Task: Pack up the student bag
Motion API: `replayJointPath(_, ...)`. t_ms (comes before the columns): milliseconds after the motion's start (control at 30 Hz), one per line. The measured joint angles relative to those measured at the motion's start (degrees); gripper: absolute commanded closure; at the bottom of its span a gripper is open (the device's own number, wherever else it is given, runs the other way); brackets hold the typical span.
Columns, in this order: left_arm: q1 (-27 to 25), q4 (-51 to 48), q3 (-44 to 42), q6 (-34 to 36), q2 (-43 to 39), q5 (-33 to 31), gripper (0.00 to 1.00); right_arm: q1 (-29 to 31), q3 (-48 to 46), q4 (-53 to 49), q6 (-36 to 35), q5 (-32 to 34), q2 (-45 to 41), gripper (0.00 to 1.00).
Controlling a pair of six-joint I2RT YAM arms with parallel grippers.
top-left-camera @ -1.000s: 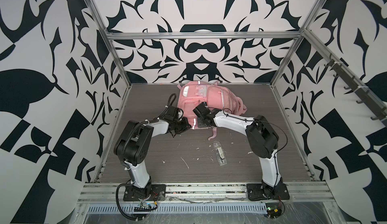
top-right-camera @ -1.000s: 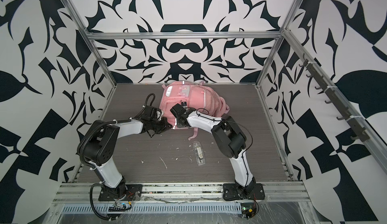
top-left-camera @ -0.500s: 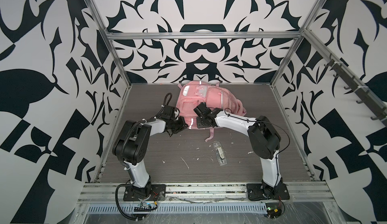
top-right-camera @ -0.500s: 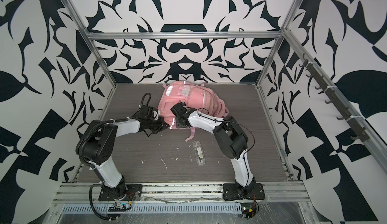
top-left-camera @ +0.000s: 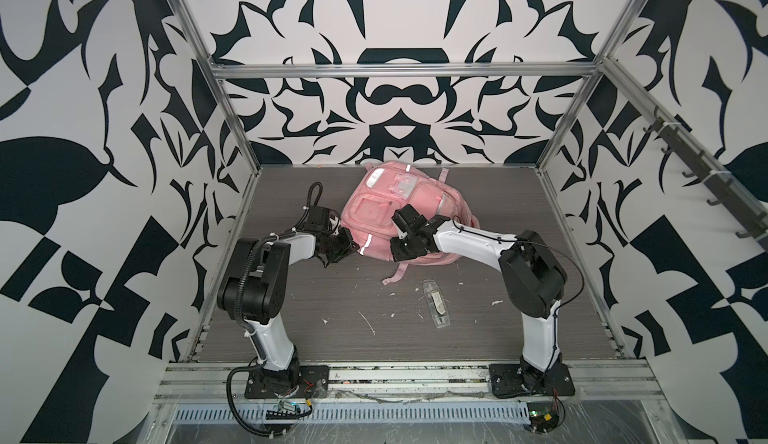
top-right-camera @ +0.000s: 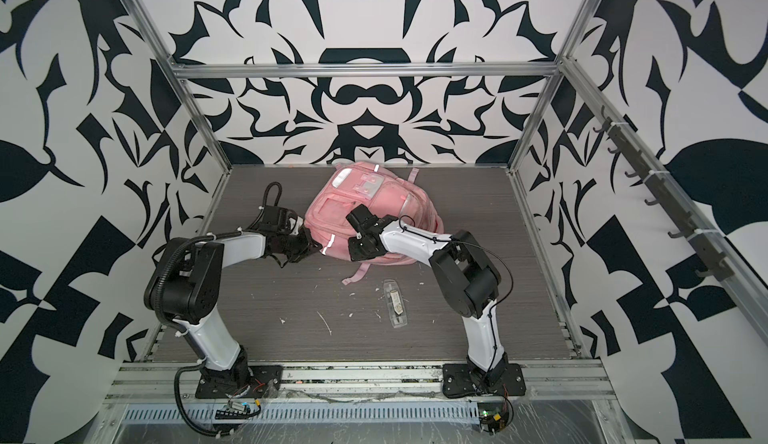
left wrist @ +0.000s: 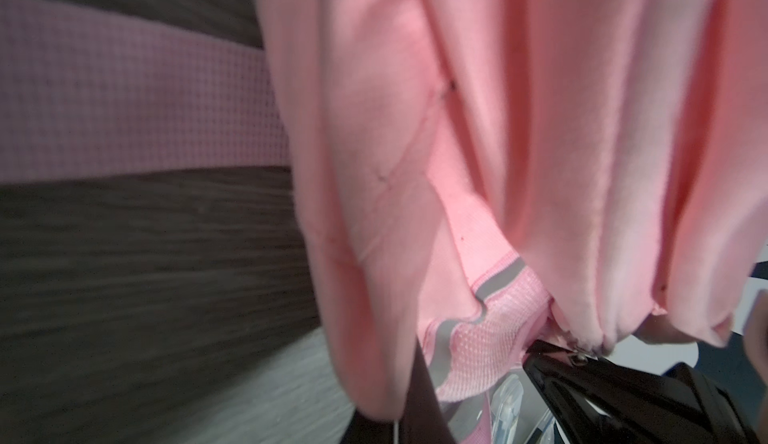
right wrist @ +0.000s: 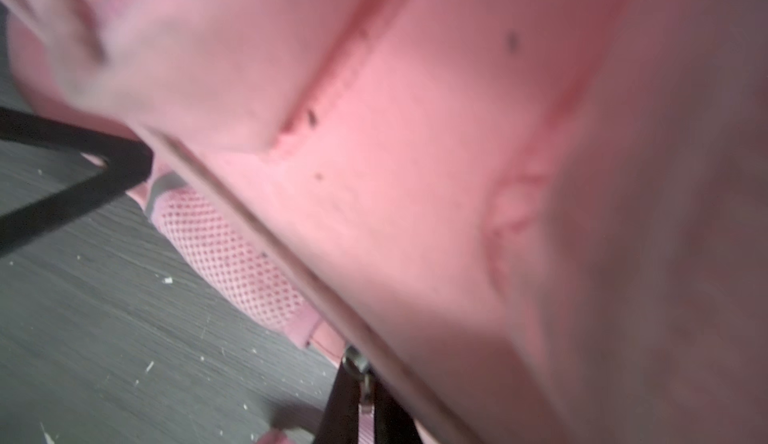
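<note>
The student bag (top-left-camera: 374, 213) (top-right-camera: 332, 213), pink with silver strips, lies at the back middle of the table in both top views. My left gripper (top-left-camera: 350, 247) (top-right-camera: 309, 247) is shut on fabric at the bag's near left corner. In the left wrist view, pink folds (left wrist: 415, 151) and mesh (left wrist: 486, 346) fill the frame above the left gripper (left wrist: 419, 413). My right gripper (top-left-camera: 395, 254) (top-right-camera: 354, 254) is at the bag's near edge. In the right wrist view the right gripper (right wrist: 360, 396) is shut on a metal zip pull (right wrist: 357, 365). The bag's inside is hidden.
A clear plastic case (top-left-camera: 434, 309) (top-right-camera: 395, 304) lies on the table in front of the bag. A loose pink strap (top-left-camera: 395, 275) trails toward it. White scraps (top-left-camera: 368, 323) dot the wood surface. A hook rail (top-left-camera: 706, 188) runs along the right wall.
The right jaws have closed the last bit onto the zip pull. The left gripper has drawn the bag's corner slightly left, and the loose strap end has slid left with it.
</note>
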Motion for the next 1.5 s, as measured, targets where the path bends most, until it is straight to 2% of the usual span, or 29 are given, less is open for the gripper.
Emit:
replayJointPath(367,0.59,-0.17,0.22,-0.04,-0.42,1.44,1.00,-10.40,-10.91,-3.58,-6.91,-2.93,-9.53,1.00)
replayJointPath(533,0.66,-0.37,1.11,-0.09,-0.42,2.10,1.00,-15.45,-12.81,-5.55,-8.33,-2.36,-12.79,1.00)
replayJointPath(867,1.01,-1.16,2.25,-0.72,-0.42,2.10,1.00,-15.98,-12.02,-7.45,-9.46,5.79,-13.84,1.00)
replayJointPath(1033,1.22,-1.16,3.37,-1.77,0.20,1.92,0.99,-15.74,-10.82,-8.07,-9.53,6.36,-13.81,1.00)
replayJointPath(1167,1.62,-1.22,6.36,-2.86,2.60,1.88,0.90,-14.78,-8.55,-9.16,-9.46,6.54,-13.11,1.00)
replayJointPath(1300,2.47,-0.74,10.73,-4.44,5.75,1.36,0.70,-12.68,-4.24,-10.47,-9.25,7.23,-9.86,1.00)
replayJointPath(1367,2.60,-0.76,13.22,-4.85,7.04,1.22,0.64,-11.34,-2.21,-11.17,-9.11,7.63,-7.76,1.00)
replayJointPath(1500,3.08,-0.33,15.69,-5.25,7.98,0.70,0.59,-7.91,1.18,-11.96,-8.68,8.37,-4.00,1.00)
